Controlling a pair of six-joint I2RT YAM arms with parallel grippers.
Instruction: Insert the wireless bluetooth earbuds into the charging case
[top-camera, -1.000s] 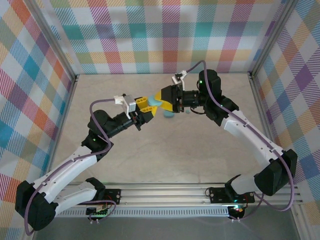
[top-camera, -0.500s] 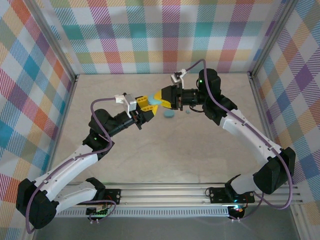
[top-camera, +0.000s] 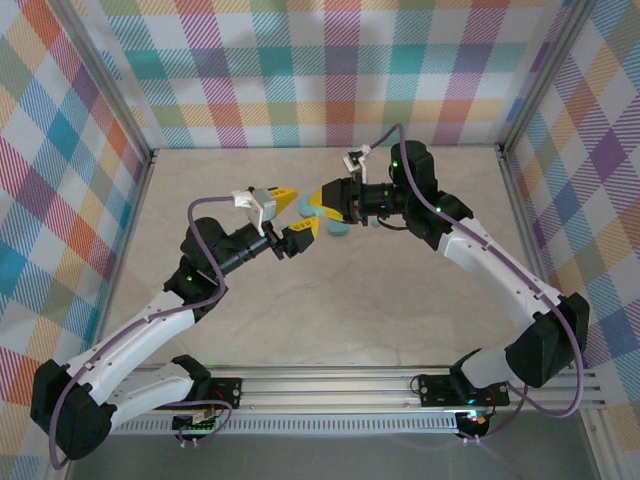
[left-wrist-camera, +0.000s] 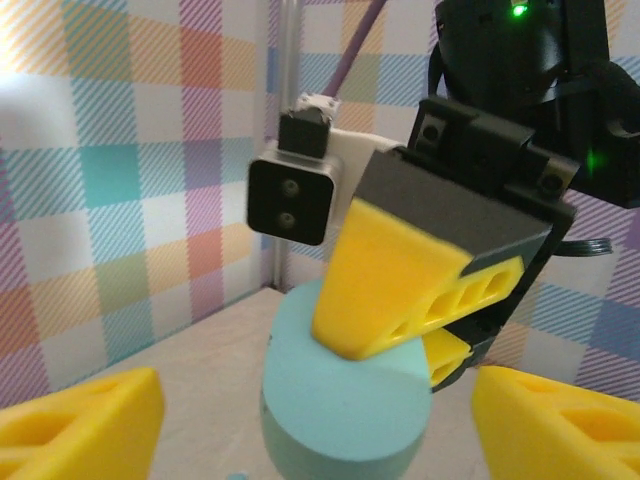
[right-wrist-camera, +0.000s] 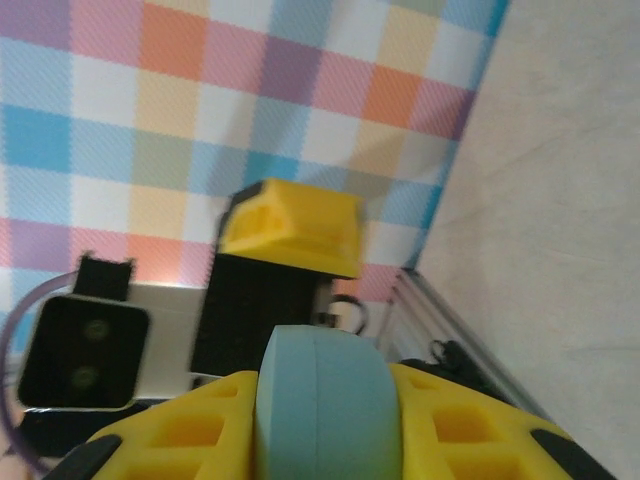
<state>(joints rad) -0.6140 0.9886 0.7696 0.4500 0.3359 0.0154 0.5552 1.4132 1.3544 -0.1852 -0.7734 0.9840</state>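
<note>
Right gripper (top-camera: 316, 205): clamped across the flat faces of a rounded teal charging case (top-camera: 304, 207), held clear of the table (top-camera: 300, 310), at 12 o'clock of table centre in the top view.

Left gripper (top-camera: 297, 211): spread wide at 9 o'clock of the held case, touching nothing. In the left wrist view, yellow fingers (left-wrist-camera: 85, 420) at the lower corners, with the case between them and apart from both.

Second teal case (top-camera: 338, 229): resting on the table at 5 o'clock of the held one.

Earbud (top-camera: 374, 224): one tiny pale nub on the table at 3 o'clock of the second case, just beside the right wrist. Too small for detail. Lid state of either case: not discernible.

Handling, by judgement:
- Expect the earbud to be very light, rigid and smooth, and likely to roll or squirt out from hard pads.
- Pinch across the widest part of the body, with fingertips only and low force.
- Treat the case as light, stiff and slick.
- Grip the case on the flat faces, never on the rounded edge.
- Steady the case with one gripper while seating the earbud with the other.
</note>
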